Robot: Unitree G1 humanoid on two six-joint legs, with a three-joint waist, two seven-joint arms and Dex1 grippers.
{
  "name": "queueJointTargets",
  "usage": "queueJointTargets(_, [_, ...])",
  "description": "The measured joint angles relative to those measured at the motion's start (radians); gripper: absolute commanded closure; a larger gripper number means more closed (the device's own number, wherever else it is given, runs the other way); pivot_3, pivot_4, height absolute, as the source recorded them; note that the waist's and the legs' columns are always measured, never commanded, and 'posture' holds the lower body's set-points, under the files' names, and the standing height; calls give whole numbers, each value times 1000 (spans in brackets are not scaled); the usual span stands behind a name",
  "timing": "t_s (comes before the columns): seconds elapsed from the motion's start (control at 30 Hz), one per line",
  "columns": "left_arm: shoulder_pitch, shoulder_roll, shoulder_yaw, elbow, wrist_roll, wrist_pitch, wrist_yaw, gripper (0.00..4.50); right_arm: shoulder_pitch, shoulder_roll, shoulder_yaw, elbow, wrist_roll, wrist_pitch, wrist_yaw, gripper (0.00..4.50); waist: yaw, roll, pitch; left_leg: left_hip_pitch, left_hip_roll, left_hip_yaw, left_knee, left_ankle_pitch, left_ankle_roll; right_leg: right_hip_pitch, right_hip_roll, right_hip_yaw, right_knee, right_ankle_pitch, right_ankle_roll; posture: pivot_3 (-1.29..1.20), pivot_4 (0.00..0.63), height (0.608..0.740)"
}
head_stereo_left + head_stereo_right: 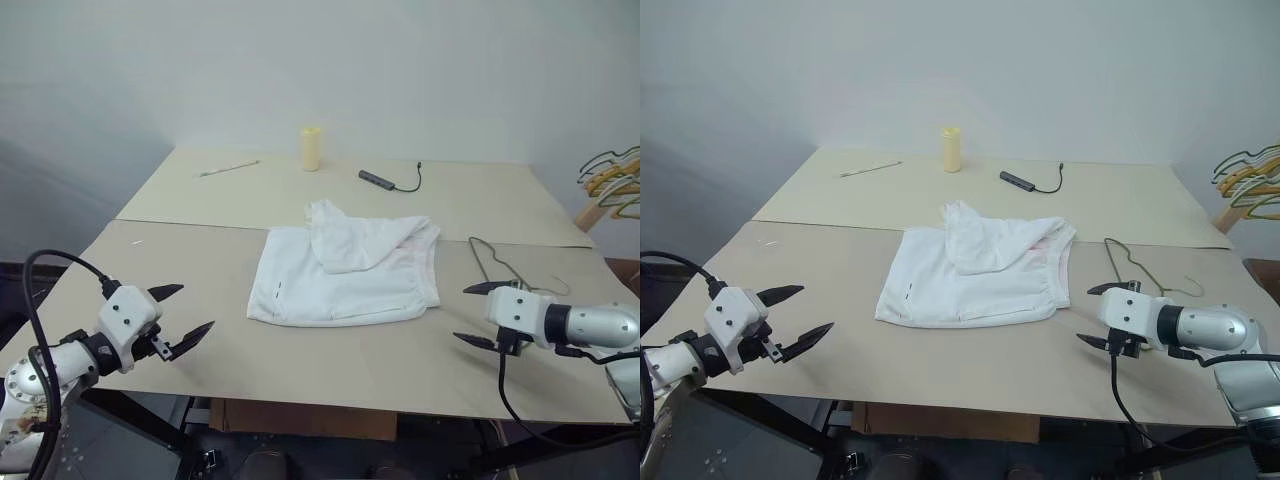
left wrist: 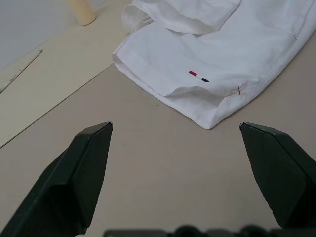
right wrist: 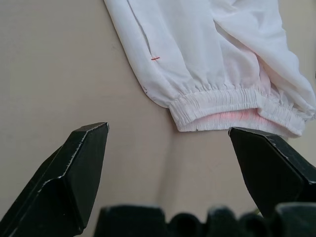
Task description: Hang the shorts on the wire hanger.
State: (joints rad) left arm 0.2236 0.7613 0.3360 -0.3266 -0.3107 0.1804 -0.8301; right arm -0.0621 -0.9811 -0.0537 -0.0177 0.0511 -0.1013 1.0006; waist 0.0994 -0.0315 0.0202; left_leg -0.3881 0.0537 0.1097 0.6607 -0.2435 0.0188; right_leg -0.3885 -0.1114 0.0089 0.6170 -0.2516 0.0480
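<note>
The white shorts (image 1: 340, 272) lie flat in the middle of the table, one leg folded back over the top, the gathered waistband (image 3: 232, 106) with its pink tint facing right. The thin dark wire hanger (image 1: 497, 262) lies on the table just right of the shorts, partly hidden behind my right arm. My left gripper (image 1: 182, 316) hovers open near the front left edge, well short of the hem with its small dark mark (image 2: 198, 75). My right gripper (image 1: 478, 315) hovers open at the front right, close to the waistband corner. Neither holds anything.
A pale yellow cylinder (image 1: 311, 148), a dark adapter with a cable (image 1: 385, 180) and a thin stick (image 1: 228, 169) lie at the back of the table. Bunched coloured hangers and a wooden one (image 1: 610, 185) stand off the right edge. A seam crosses the table (image 1: 180, 255) behind the shorts.
</note>
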Motion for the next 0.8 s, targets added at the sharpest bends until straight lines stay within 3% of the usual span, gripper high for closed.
queueJointTargets(0.57, [-32,43,-50,32,82,-37,-13,21,-4,0,0,33,-30,-32,-35,0,-7,0,0,1,0,0,0,0,0,0,0,0,1,0,-1,130,0,740])
queueJointTargets(0.8, [-147,99,-178,167,161,-143,-113,21,19,2,-28,-3,-29,-25,-67,0,-5,1,0,1,0,0,0,0,-1,0,0,-1,1,0,-1,108,0,740])
